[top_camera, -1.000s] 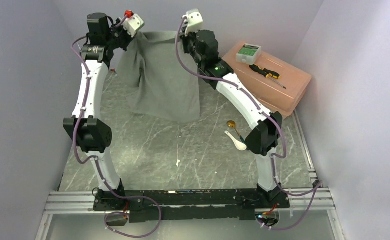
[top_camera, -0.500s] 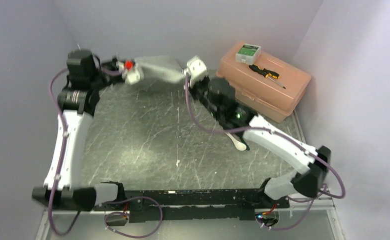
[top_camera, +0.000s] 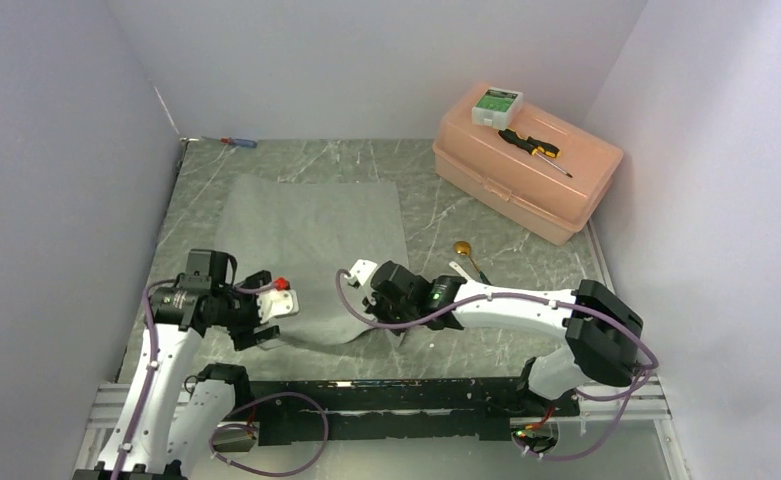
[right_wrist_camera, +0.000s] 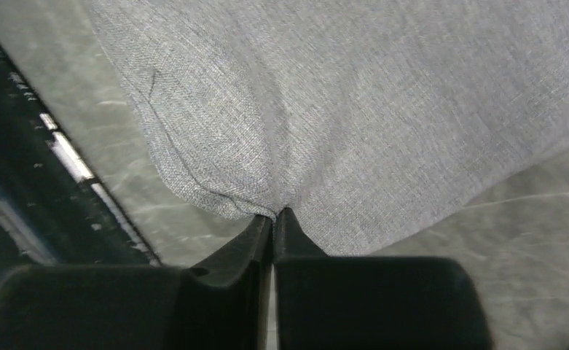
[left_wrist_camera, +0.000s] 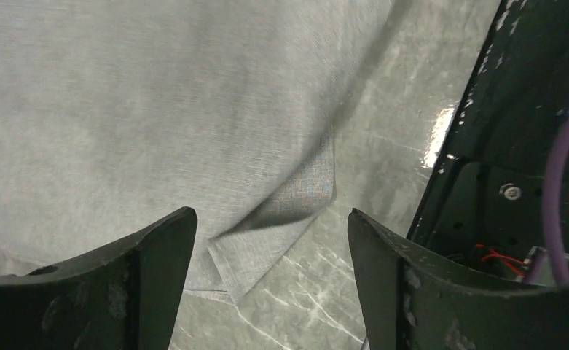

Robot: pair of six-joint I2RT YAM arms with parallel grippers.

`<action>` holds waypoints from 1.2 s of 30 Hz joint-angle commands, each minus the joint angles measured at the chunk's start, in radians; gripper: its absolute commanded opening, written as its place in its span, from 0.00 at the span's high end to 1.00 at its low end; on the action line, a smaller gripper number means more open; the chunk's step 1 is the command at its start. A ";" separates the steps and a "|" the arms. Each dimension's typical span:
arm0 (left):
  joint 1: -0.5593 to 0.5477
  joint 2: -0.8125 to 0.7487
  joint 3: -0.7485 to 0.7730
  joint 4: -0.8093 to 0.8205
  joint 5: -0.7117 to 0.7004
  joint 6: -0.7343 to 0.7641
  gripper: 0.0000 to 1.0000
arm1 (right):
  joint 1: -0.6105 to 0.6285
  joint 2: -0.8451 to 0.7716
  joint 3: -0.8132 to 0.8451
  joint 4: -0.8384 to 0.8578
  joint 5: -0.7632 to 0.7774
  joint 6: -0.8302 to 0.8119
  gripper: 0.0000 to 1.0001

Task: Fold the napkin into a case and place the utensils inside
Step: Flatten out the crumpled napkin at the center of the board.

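Three pale walls are enclosing the grey marbled table (top_camera: 526, 270) on its left, far and right sides, and a black rail (top_camera: 386, 395) is bounding its near edge. The napkin (top_camera: 311, 240) is lying spread on the table's left half, its near edge almost reaching the rail. Bare surface is remaining open between it and the pink case (top_camera: 526, 170) at far right. The right gripper (right_wrist_camera: 274, 216) is pinching the napkin's near edge, fingers pressed together on cloth. The left gripper (left_wrist_camera: 265, 219) is hovering spread apart over a rumpled napkin corner, holding nothing. The utensils are lying right of the napkin: the gold spoon (top_camera: 463, 249) and the white spoon (top_camera: 456, 268), which the right arm is partly hiding. A white-and-green box (top_camera: 496, 104) and a black-and-yellow screwdriver (top_camera: 532, 148) are resting on the case, and lettering on the box is too small to read. A red-and-blue screwdriver (top_camera: 238, 143) is lying by the far wall.
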 commanded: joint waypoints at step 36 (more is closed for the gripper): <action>0.159 1.379 0.696 0.790 -0.440 -0.357 0.36 | -0.560 0.838 0.868 0.191 0.062 0.107 0.65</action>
